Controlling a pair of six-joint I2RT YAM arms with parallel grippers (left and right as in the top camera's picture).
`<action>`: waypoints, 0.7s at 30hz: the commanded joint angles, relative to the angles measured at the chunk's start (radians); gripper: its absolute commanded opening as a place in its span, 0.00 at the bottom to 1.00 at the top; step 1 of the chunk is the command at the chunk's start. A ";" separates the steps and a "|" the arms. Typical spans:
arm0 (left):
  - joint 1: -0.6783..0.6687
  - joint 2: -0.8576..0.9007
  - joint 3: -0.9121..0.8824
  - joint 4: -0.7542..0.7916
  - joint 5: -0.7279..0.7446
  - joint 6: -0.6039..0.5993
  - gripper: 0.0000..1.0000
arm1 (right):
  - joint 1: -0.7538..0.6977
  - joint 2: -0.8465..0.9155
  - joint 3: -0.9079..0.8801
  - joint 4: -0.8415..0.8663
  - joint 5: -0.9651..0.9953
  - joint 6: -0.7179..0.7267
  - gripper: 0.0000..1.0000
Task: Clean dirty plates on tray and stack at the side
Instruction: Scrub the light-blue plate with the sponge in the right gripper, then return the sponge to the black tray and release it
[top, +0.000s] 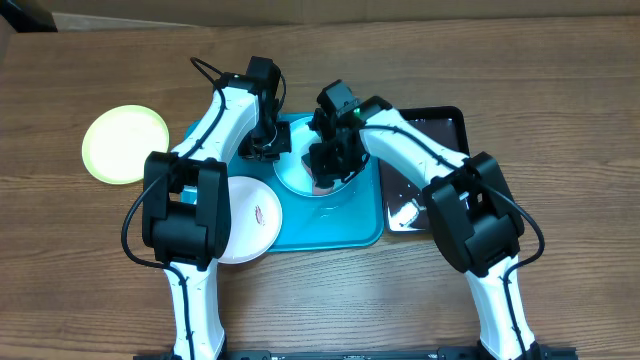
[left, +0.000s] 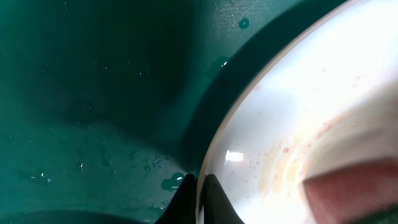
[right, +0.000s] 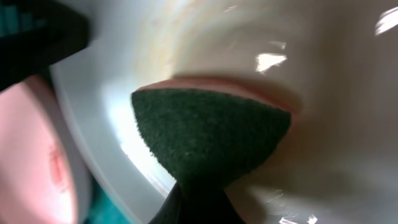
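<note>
**Mid-scrub on the blue-rimmed plate**

Looks like the scrubbing step. Blue-rimmed plate (top: 292, 176) sitting in the middle of the tray (top: 330, 228). Right gripper (right: 198, 202) clamped tight on a sponge (right: 211, 134), pink side pressed flat into the plate's bowl. Left gripper (left: 195, 190) squeezed together right at the plate's edge, seemingly nipping the rim to hold it steady. Faint reddish streaks and a few drops on the white surface near the sponge, so not clean yet, going by that.

Elsewhere: white plate (top: 250, 218) at the tray's front left, slightly over the front rim, brown-red smear showing. Yellow-green plate (top: 125, 143) out on the table (top: 560, 270), well off to the left, no smear to make out from above. Probably the start of the stack, but can't swear to it.

Next up, at a guess: letting go of the rim and taking the sponge off the plate to the dark tray on the right. Then lifting the blue-rimmed plate out and over onto the yellow-green one, without dragging the white plate along.
</note>
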 joint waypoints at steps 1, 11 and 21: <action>-0.009 -0.004 -0.005 0.003 0.003 0.009 0.04 | -0.071 -0.026 0.143 -0.038 -0.239 -0.077 0.04; -0.009 -0.004 -0.005 0.005 0.003 0.009 0.04 | -0.241 -0.156 0.311 -0.338 -0.129 -0.181 0.04; -0.009 -0.004 -0.005 0.018 0.004 0.008 0.05 | -0.329 -0.153 0.184 -0.485 0.434 -0.168 0.04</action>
